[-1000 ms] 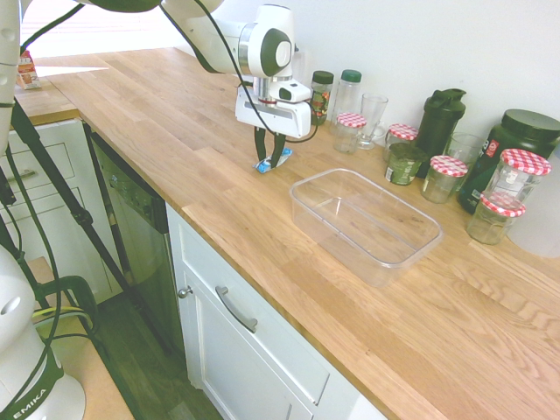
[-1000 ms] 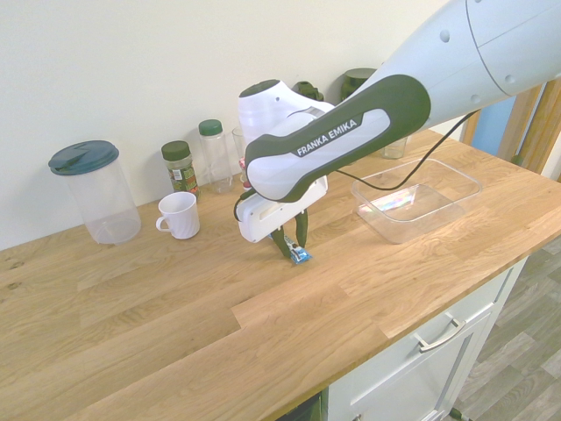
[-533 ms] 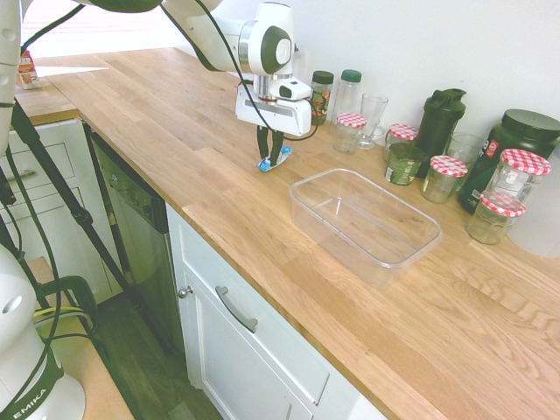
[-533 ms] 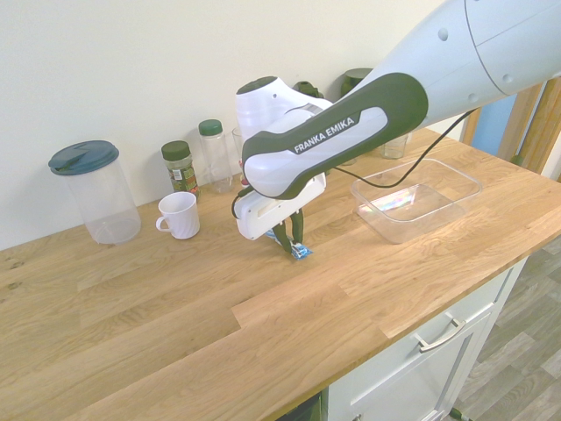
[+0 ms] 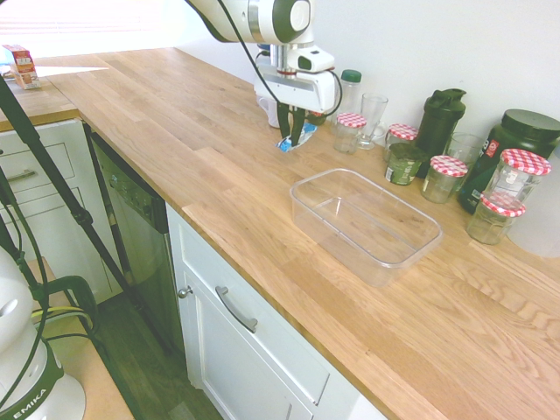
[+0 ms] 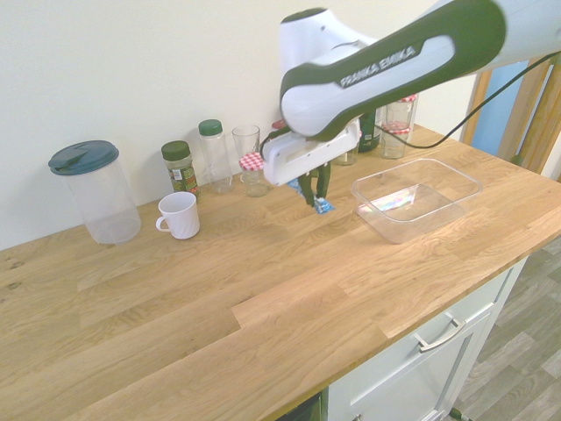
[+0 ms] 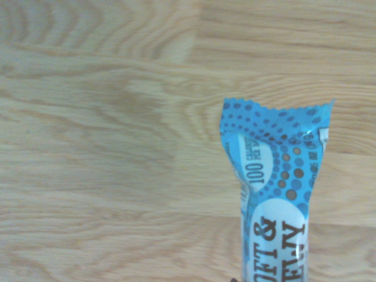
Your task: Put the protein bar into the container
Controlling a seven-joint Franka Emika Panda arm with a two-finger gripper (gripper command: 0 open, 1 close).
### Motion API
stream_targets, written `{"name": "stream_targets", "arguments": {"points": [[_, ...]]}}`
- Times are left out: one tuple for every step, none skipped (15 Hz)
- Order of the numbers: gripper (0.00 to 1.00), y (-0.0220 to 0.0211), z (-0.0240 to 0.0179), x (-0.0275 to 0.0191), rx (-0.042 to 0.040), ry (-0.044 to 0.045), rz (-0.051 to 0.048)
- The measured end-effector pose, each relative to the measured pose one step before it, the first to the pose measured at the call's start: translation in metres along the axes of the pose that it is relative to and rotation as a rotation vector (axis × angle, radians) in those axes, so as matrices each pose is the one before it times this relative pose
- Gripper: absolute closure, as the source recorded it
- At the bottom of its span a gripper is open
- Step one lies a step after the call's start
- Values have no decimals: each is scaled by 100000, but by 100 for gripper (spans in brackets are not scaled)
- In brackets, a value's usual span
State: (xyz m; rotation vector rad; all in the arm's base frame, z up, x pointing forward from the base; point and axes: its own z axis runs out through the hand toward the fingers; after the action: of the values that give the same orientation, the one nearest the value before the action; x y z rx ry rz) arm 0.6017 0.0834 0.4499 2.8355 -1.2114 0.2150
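Note:
My gripper [image 5: 296, 136] [image 6: 316, 195] is shut on the protein bar [image 5: 290, 143] [image 6: 322, 206], a small bar in a bright blue wrapper. The bar hangs from the fingers a little above the wooden counter. Its blue wrapper with white and dark marks fills the lower right of the wrist view [image 7: 276, 200]. The container [image 5: 365, 223] [image 6: 416, 196], a large clear lidless tub, stands on the counter a short way from the gripper, toward the front edge and to the right in the first exterior view. Nothing lies in it.
Glass jars with red-checked lids [image 5: 523, 171], a dark shaker bottle [image 5: 439, 118] and a drinking glass [image 5: 371, 115] line the wall behind the container. A spice jar [image 6: 180, 167], a white mug [image 6: 180, 213] and a tall lidded canister [image 6: 93, 190] stand along the wall.
The gripper closed on the protein bar, lifted it off the counter and carried it toward the wall and the container.

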Motion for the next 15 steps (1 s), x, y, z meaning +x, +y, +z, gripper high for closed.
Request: {"name": "stream_targets", "arguments": {"points": [[100,2054,-1137,1100,1223,-189,2278],[100,2051,-895,1000,922,-470,2009],[100,1990,-533,980,352,-265,1844],[100,1943,-178,1023,82,-512,1750],[100,1874,-9,1097,25,-781,1769],[100,1932,142,1355,257,-685,1623],[100,1866,392,1312,162,-726,1453],[100,1935,472,1425,543,-939,1382],[100,1735,533,1389,788,-964,997],[100,1484,450,1115,541,-715,683],[100,1230,307,926,542,-548,340],[100,926,228,675,751,-342,119],[100,655,224,460,493,-246,54],[100,408,258,337,152,-487,32],[100,186,332,223,-164,-391,-309]]}}
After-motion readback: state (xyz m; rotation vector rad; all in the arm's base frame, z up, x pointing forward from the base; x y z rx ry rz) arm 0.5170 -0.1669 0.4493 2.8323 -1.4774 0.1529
